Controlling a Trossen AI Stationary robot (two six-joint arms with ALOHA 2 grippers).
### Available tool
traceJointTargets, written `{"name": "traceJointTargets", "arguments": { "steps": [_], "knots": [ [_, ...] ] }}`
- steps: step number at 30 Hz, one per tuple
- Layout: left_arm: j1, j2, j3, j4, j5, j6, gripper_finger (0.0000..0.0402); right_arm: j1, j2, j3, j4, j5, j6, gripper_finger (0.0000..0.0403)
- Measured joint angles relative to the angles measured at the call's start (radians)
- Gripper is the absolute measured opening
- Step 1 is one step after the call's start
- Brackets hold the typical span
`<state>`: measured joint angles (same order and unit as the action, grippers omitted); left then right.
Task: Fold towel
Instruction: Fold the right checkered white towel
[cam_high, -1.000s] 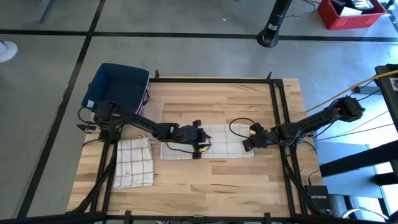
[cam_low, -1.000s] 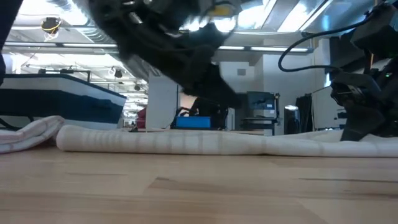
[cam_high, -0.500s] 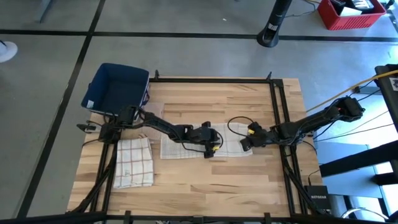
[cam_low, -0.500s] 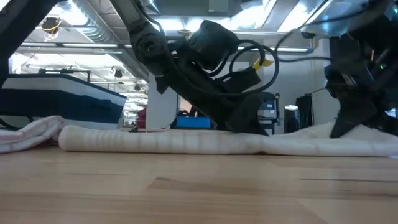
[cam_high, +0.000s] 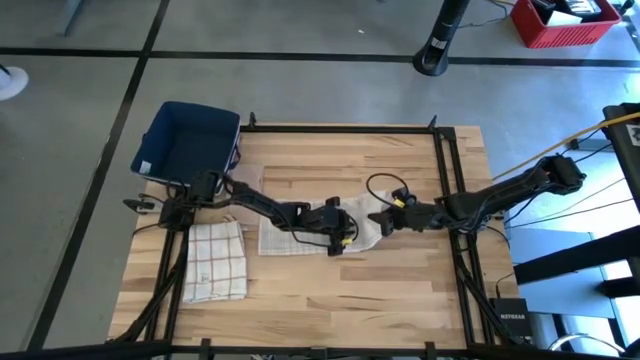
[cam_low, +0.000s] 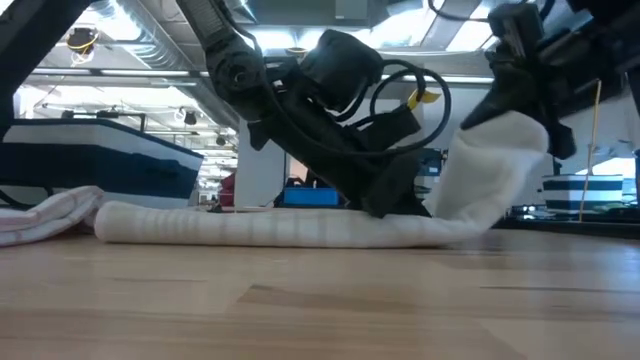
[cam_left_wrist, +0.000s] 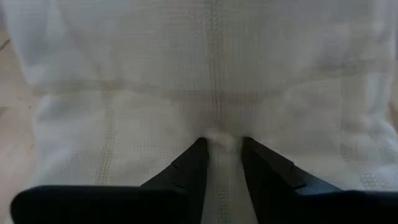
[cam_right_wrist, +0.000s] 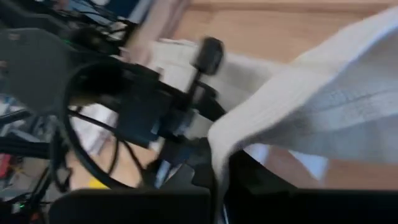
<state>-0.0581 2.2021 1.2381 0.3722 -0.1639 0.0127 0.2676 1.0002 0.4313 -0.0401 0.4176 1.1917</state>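
A white towel (cam_high: 295, 238) lies spread in the middle of the wooden table, and the low view shows it as a flat band (cam_low: 260, 228). My left gripper (cam_high: 343, 240) rests low on the towel's middle, its fingers nearly together with a ridge of cloth between them (cam_left_wrist: 222, 142). My right gripper (cam_high: 380, 224) is shut on the towel's right end, which hangs raised above the table (cam_low: 490, 170) and curves down to the flat part. My left gripper pinches a small raised ridge of cloth (cam_left_wrist: 221, 134) between its two fingertips near the towel's middle. It comes slanting down from the table's left side. The rest of the towel lies flat on the table around it. My right gripper holds the towel's right end (cam_low: 480, 190) by an edge (cam_right_wrist: 217, 149) between its fingers, coming from the table's right side and slanting down. That end is lifted clear and hangs slack below the fingers. One layer or several, I cannot tell.
A folded checked towel (cam_high: 215, 260) lies at the table's near left. A blue bin (cam_high: 190, 140) stands at the far left corner. Black frame rails (cam_high: 445, 180) run along the table's sides. Bare wood lies along the near edge.
My left gripper has moved toward the table's right edge and down onto the towel's middle. My right gripper has risen and moved toward the table's left, lifting the towel's right end off the table, while the left part has stayed flat.
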Motion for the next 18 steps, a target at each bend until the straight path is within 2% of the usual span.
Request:
{"name": "traceJointTargets", "arguments": {
  "steps": [5,12,15,18],
  "knots": [
    [-0.001,-0.048,-0.003,-0.039,0.004,0.034,0.0095,0.0,0.042,-0.001,0.093,0.003,-0.061,0.0023],
    [0.0,-0.265,-0.003,-0.355,0.004,0.057,0.0095,0.0,0.06,-0.001,0.099,0.018,-0.095,0.0016],
    [-0.004,-0.311,-0.045,-0.483,0.004,0.022,0.0095,0.0,0.06,-0.002,0.102,0.02,-0.1,0.0019],
    [-0.008,-0.319,-0.126,-0.501,0.005,-0.048,0.0095,0.0,0.06,-0.001,0.102,0.02,-0.099,0.0021]
  ]
}}
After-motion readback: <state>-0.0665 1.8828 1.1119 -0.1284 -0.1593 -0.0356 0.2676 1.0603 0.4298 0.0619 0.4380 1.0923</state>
